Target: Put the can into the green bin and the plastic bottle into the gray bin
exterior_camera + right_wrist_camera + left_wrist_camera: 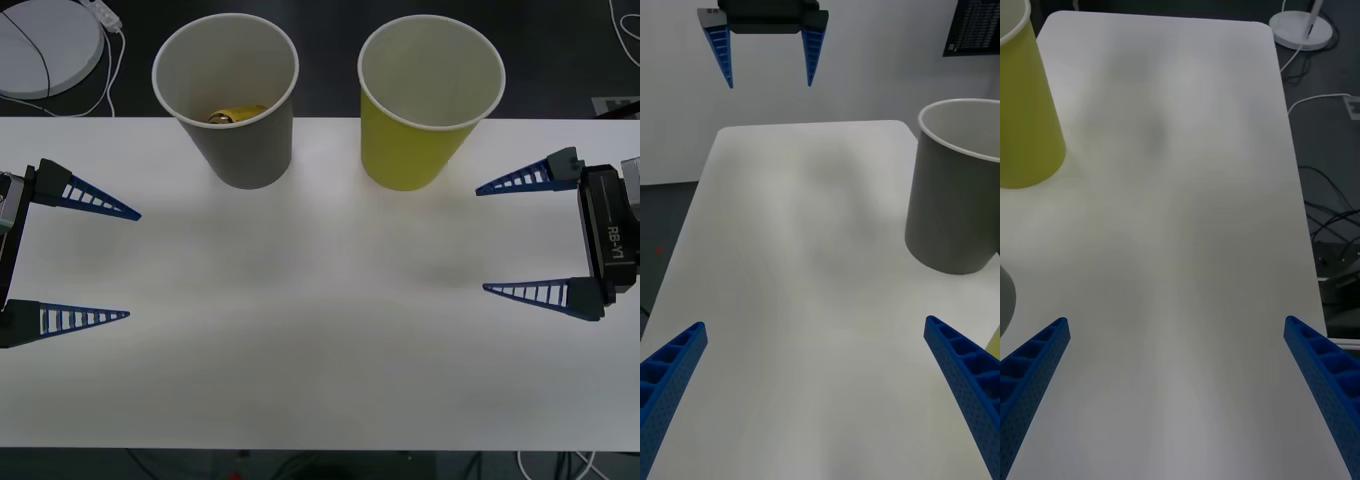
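Note:
The gray bin [240,140] stands at the back of the white table [320,330], left of centre. Inside it, against the far wall, lies a yellow item that looks like the can [238,114]. To its right stands the green bin [420,130]; I see only pale wall inside it. The plastic bottle is out of view. My left gripper [134,265] hovers open at the table's left side, nothing between its fingers. My right gripper [481,239] is open at the right side, likewise holding nothing. The right wrist view shows the gray bin [955,195] and the left gripper [769,83] across the table.
A white round base [45,45] with a cable lies on the dark floor beyond the table's back left corner. More cables [1330,225] run on the floor beside the table. The green bin [1022,112] appears in the left wrist view.

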Action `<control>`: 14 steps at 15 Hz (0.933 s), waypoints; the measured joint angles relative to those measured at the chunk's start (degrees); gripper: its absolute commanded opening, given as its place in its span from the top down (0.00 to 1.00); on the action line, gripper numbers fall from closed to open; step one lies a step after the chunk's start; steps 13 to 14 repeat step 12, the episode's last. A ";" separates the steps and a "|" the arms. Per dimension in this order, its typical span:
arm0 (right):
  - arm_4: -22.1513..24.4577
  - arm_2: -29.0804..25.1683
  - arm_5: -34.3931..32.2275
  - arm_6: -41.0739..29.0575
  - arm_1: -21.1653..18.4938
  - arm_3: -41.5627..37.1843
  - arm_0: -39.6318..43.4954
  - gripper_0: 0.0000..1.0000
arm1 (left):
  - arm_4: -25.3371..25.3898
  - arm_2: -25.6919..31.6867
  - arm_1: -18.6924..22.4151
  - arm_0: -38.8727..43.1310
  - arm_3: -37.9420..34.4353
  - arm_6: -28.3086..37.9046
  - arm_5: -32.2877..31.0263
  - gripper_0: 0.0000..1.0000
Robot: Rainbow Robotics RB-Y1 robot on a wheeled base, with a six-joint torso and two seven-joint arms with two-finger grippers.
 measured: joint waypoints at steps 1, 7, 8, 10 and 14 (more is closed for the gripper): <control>0.09 -1.72 -0.01 0.22 -0.15 -0.90 2.25 0.00 | 0.00 0.00 0.00 0.00 0.00 0.00 0.00 0.00; 0.07 -9.38 0.00 0.18 -1.07 -5.14 10.86 0.00 | 0.00 0.00 0.00 0.00 0.00 0.00 0.00 0.00; 0.03 -9.67 0.01 0.12 -1.07 -5.26 11.18 0.00 | 0.00 0.00 0.00 0.00 0.00 0.00 0.00 0.00; -0.06 -9.76 -0.01 0.15 -1.08 -5.29 11.25 0.00 | 0.00 0.00 0.00 0.00 0.00 0.00 0.00 0.00; -0.07 -9.75 0.00 0.30 -1.08 -5.29 11.25 0.00 | 0.00 0.00 0.00 0.00 0.00 0.00 0.00 0.00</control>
